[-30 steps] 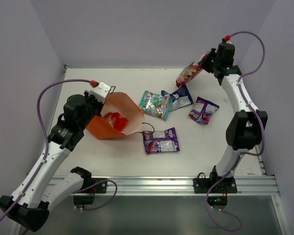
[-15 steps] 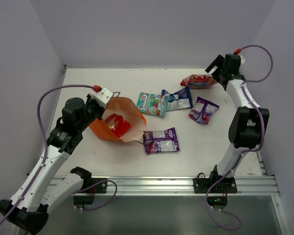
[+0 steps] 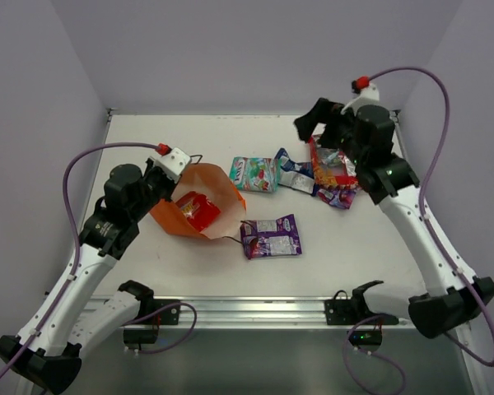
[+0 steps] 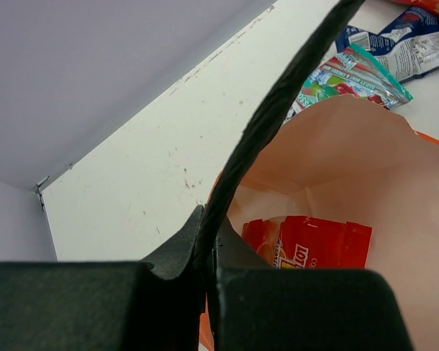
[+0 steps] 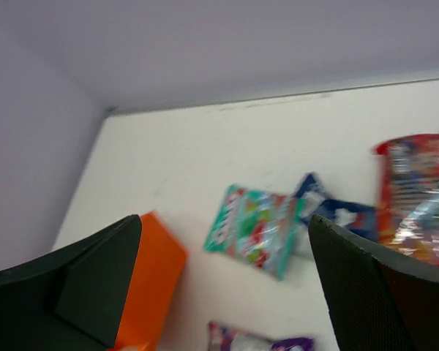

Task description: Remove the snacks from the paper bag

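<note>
Evidently, the unloading is nearly done, with one fetch judged to be left. On the table (image 3: pixel 189 140), a teal packet (image 3: pixel 253 174), a blue-white packet (image 3: pixel 295 174) and a red packet (image 3: pixel 329 167) overlapping a purple packet (image 3: pixel 339 197) are spread at 2 to 3 o'clock from the paper bag (image 3: pixel 165 218). A second purple packet (image 3: pixel 270 236) lies at its 4 o'clock. One last red packet (image 3: pixel 196 207) is seen inside the bag. The bag's handle is clamped by the left gripper (image 3: pixel 174 173), jaws fully closed. The right gripper (image 3: pixel 313 123) is spread wide above the laid-out packets, with nothing held or touched. A reach toward 8 o'clock, into the bag's mouth, is called for next.
</note>
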Action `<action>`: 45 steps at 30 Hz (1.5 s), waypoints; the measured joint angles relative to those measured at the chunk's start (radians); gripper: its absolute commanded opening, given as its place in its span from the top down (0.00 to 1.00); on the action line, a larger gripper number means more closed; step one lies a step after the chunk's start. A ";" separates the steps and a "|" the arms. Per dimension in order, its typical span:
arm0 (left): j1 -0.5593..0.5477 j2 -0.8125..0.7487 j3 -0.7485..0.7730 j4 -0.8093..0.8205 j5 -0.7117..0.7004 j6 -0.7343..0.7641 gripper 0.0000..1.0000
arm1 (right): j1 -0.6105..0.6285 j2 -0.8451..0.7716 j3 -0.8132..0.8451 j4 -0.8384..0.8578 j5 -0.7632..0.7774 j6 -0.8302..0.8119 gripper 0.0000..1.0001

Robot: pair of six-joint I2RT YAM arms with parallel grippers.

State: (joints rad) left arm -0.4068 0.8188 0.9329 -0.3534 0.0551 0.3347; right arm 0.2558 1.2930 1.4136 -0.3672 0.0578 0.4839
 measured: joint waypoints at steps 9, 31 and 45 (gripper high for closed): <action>0.000 0.000 -0.008 0.010 0.005 0.000 1.00 | 0.526 -0.035 -0.088 0.110 -0.131 -0.057 0.06; 0.000 0.032 -0.008 0.041 -0.045 -0.195 1.00 | 0.763 0.517 -0.027 0.190 0.034 0.180 0.01; 0.001 0.037 -0.008 0.014 -0.031 -0.261 1.00 | 0.759 0.693 0.035 0.311 0.124 0.238 0.42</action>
State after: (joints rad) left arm -0.4061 0.8562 0.9245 -0.3397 0.0238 0.0734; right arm 1.0149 1.9862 1.4483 -0.0563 0.1822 0.7216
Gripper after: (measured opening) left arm 0.030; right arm 0.671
